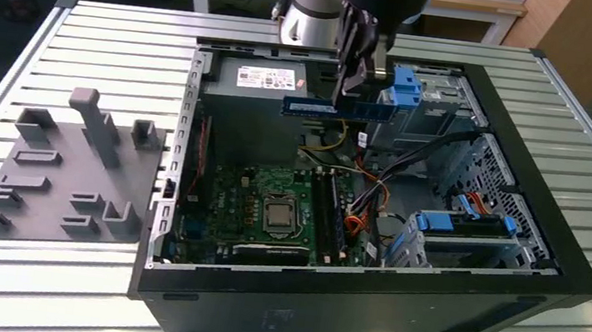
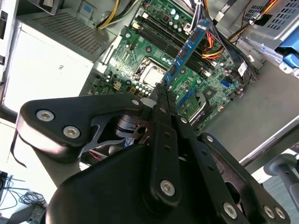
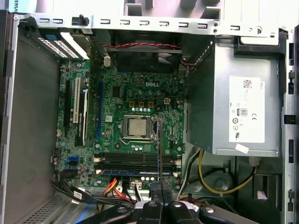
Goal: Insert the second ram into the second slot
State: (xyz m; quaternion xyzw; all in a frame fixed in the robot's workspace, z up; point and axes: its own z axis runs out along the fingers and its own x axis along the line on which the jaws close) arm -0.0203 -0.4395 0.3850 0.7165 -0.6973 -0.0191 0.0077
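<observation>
One stick, the second ram [image 2: 187, 49], is pinched tight between the jaws and runs straight out from them over one green motherboard [image 2: 135, 56]. We see it edge-on in the first wrist view. The exterior view shows its long axis level, left to right, above the open case [image 1: 369, 308] near two blue brackets [image 1: 405, 86].
</observation>
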